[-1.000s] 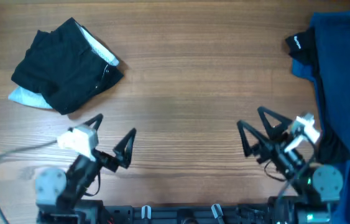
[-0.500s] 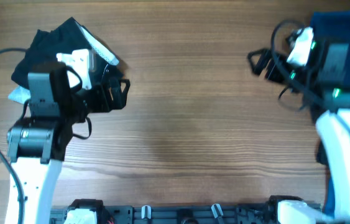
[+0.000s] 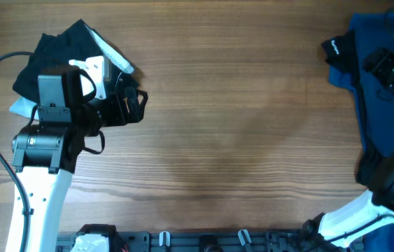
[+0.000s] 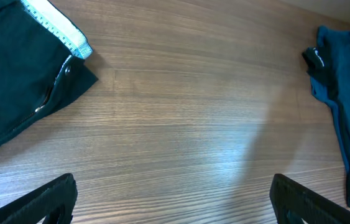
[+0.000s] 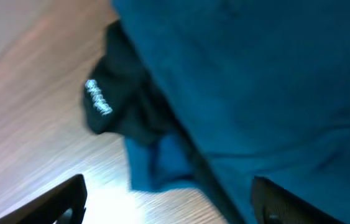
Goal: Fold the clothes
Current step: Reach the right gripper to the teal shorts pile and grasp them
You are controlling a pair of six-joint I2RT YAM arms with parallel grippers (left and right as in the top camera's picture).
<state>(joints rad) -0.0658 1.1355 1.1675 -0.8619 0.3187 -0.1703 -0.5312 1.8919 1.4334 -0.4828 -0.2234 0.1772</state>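
We see the left jaws wide open above the brown wood-grain tabletop. In the left wrist view their two black fingers sit at the bottom corners with bare wood between them. From overhead they hang just over the right-hand edge of a folded black garment with a pale white-blue inner band, on the left side of the tabletop. That band carries a row of tiny marks, too small for us to read.

The right jaws are open too, holding nothing, their black fingers spread to both lower corners of the right wrist view. Under them lies the heap at the right edge of the tabletop. The dark navy-blue cloth shorts form the large, rumpled top layer of this heap; we cannot pick out a waistband or pocket. A small black garment with a white printed logo pokes out from under their left edge, and a brighter royal-blue cloth shows just beside it. The logo looks like a short white word, too blurred for us to read.
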